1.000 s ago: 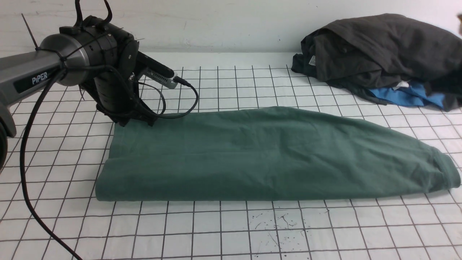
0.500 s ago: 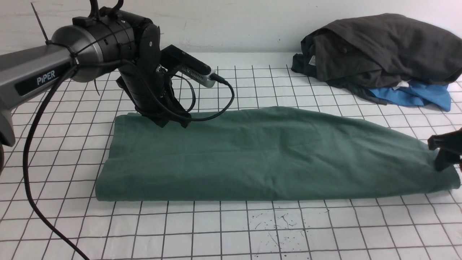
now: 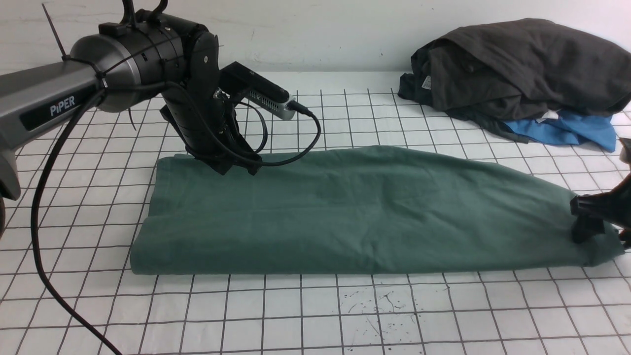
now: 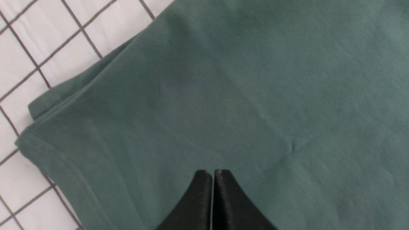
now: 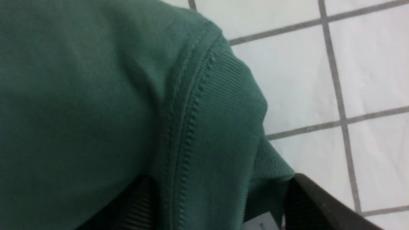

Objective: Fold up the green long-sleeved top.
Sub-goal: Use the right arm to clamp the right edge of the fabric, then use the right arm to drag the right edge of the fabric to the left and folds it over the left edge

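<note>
The green long-sleeved top (image 3: 345, 212) lies folded in a long band across the grid table. My left gripper (image 3: 231, 167) is shut and empty, its tips above the cloth near the top's back left corner; the left wrist view shows the closed tips (image 4: 213, 172) over plain green fabric (image 4: 255, 80). My right gripper (image 3: 589, 229) is at the top's right end. In the right wrist view it (image 5: 220, 198) is open, with the ribbed neck band (image 5: 220, 127) between its two fingers and a white label (image 5: 263, 223) just showing.
A dark charcoal-grey garment (image 3: 517, 69) is heaped at the back right on a bright blue garment (image 3: 562, 130). The white grid table (image 3: 315, 315) runs to a wall at the back. The left arm's black cable (image 3: 39, 222) hangs at the left.
My left gripper moved right along the top's back edge, then stayed still. My right gripper came in from the right and moved further onto the top's right end.
</note>
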Robot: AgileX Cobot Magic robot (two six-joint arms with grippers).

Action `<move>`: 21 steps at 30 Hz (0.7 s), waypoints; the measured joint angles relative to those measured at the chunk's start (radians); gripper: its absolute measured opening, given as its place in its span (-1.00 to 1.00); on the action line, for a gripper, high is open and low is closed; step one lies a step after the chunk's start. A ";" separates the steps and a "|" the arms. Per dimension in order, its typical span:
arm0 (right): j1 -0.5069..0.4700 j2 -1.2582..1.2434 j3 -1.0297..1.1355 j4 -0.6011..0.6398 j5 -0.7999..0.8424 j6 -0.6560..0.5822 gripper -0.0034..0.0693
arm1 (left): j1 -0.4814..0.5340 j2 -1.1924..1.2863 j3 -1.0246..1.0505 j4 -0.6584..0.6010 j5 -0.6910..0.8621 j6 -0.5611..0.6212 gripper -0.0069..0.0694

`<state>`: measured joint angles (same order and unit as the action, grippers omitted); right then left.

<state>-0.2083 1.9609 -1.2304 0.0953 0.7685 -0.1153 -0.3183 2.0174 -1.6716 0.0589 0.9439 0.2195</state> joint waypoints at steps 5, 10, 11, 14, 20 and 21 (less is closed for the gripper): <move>0.025 -0.004 -0.001 0.006 0.000 -0.027 -0.28 | 0.000 0.000 0.000 0.003 0.000 0.000 -0.84; 0.028 -0.047 -0.034 -0.044 0.063 -0.047 -0.80 | 0.000 -0.022 0.000 0.054 0.008 0.000 -0.84; 0.029 -0.068 -0.050 -0.069 0.083 -0.044 -0.83 | 0.000 -0.035 0.000 0.074 0.017 0.000 -0.84; 0.032 -0.139 -0.102 -0.162 0.133 -0.008 -0.85 | 0.000 -0.090 0.000 0.133 0.050 0.000 -0.84; 0.040 -0.311 -0.262 -0.189 0.265 0.014 -0.85 | 0.000 -0.270 0.000 0.230 0.135 -0.021 -0.84; 0.048 -0.337 -0.284 -0.176 0.277 0.003 -0.85 | 0.000 -0.305 0.000 0.238 0.149 -0.028 -0.84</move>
<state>-0.1604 1.6238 -1.5145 -0.0806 1.0460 -0.1126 -0.3183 1.7128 -1.6716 0.2974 1.0927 0.1913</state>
